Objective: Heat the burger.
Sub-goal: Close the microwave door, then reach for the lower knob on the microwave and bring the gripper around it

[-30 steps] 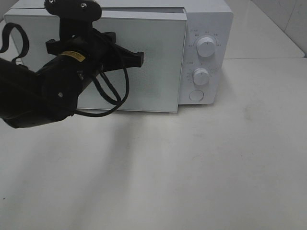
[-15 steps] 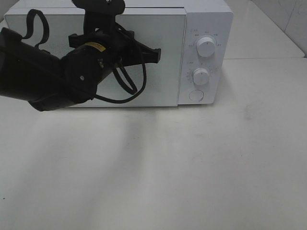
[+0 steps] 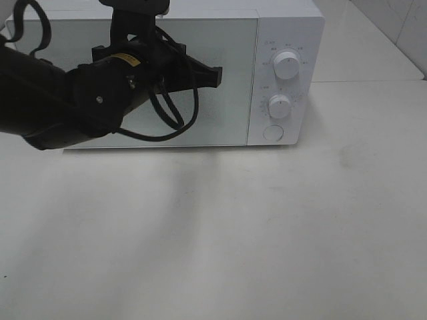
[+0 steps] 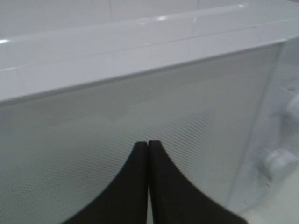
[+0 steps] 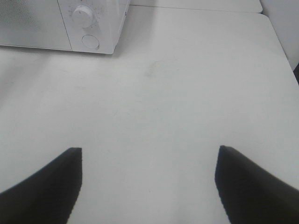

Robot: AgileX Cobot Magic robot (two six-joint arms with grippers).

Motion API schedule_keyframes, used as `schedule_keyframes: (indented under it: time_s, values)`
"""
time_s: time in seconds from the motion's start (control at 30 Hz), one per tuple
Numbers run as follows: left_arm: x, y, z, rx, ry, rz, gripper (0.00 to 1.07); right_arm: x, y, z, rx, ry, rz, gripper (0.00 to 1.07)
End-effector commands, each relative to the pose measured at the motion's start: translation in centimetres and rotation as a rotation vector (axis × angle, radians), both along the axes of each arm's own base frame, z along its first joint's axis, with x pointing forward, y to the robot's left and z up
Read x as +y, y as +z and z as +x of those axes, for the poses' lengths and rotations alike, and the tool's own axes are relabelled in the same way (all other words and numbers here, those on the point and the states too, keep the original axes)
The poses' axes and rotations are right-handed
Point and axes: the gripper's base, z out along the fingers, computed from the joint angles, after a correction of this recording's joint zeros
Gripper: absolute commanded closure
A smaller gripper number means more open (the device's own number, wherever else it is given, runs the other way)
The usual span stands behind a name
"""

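Closely, the pinched-together left end effector [image 4: 148, 143] faces the microwave door [image 4: 117, 116].

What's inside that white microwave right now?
Nothing inside can be seen. The white box-shaped microwave has its grey mesh door closed, hiding the interior. The robot's black left hand, shut, is in front of it.

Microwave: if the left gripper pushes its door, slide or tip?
Tipping seems unlikely: the microwave is a wide, low box sitting flat on the table. The table looks smooth, so a hard push might slide it back slightly. The door looks like a stiff flat panel; the shut left gripper probably won't flex it.
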Motion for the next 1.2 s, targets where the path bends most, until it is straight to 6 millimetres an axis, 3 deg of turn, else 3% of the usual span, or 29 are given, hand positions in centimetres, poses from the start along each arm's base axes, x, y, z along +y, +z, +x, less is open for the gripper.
schedule_keyframes:
  time_s: [0.03, 0.1, 0.27, 0.3, 0.33, 0.37, 0.4, 0.43, 0.5, 0.67, 0.83, 0.9, 0.93, 0.97, 1.03, 1.07, 1.1, 1.2]
  values:
    - [-0.3, 0.5, -1.6, 0.030, -0.056, 0.005, 1.06, 0.0, 0.0, -0.3, -0.033, -0.005, 0.005, 0.32]
    - [-0.1, 0.5, -3.6, 0.182, -0.154, 0.036, 1.06, 0.0, 0.0, -0.3, -0.033, -0.005, 0.005, 0.32]
    - [-0.3, 0.1, -5.4, 0.381, -0.289, 0.102, 0.99, 0.0, 0.0, -0.3, -0.033, -0.005, 0.005, 0.32]
    - [-0.2, -0.2, -6.3, 0.475, -0.353, 0.140, 0.84, 0.0, 0.0, -0.3, -0.033, -0.005, 0.005, 0.32]
    - [-0.2, -0.2, -6.3, 0.475, -0.353, 0.140, 0.84, 0.0, 0.0, -0.3, -0.033, -0.005, 0.005, 0.32]
    - [0.1, -0.3, -6.6, 0.526, -0.376, 0.157, 0.70, 0.0, 0.0, -0.3, -0.033, -0.005, 0.005, 0.32]
    - [0.5, -0.4, -7.1, 0.615, -0.405, 0.169, 0.37, 0.0, 0.0, -0.3, -0.033, -0.005, 0.005, 0.32]
    - [0.5, -0.4, -7.1, 0.615, -0.405, 0.169, 0.37, 0.0, 0.0, -0.3, -0.033, -0.005, 0.005, 0.32]
    - [1.5, -0.3, -7.4, 0.701, -0.426, 0.191, 0.01, 0.0, 0.0, -0.3, -0.033, -0.005, 0.005, 0.32]
    - [2.9, 0.4, -7.5, 0.776, -0.440, 0.196, 0.04, 0.0, 0.0, -0.3, -0.033, -0.005, 0.005, 0.32]
    - [5.8, 2.0, -7.7, 0.871, -0.452, 0.214, 0.04, 0.0, 0.0, -0.3, -0.033, -0.005, 0.005, 0.32]
    - [8.0, 3.1, -7.6, 0.916, -0.418, 0.184, 0.04, 0.0, 0.0, -0.3, -0.033, -0.005, 0.005, 0.32]
    - [8.0, 3.1, -7.6, 0.916, -0.418, 0.184, 0.04, 0.0, 0.0, -0.3, -0.033, -0.005, 0.005, 0.32]
    - [9.8, 3.7, -7.3, 0.957, -0.362, 0.149, 0.04, 0.0, 0.0, -0.3, -0.033, -0.005, 0.005, 0.32]
    - [10.8, 3.9, -7.1, 0.979, -0.333, 0.135, 0.04, 0.0, 0.0, -0.3, -0.033, -0.005, 0.005, 0.32]
    - [12.7, 4.4, -7.0, 1.018, -0.279, 0.120, 0.04, 0.0, 0.0, -0.3, -0.033, -0.005, 0.005, 0.32]
    - [12.7, 4.4, -7.0, 1.018, -0.279, 0.120, 0.04, 0.0, 0.0, -0.3, -0.033, -0.005, 0.005, 0.32]
    - [16.5, 5.4, -7.2, 1.066, -0.146, 0.115, 0.04, 0.0, 0.0, -0.3, -0.033, -0.005, 0.005, 0.32]
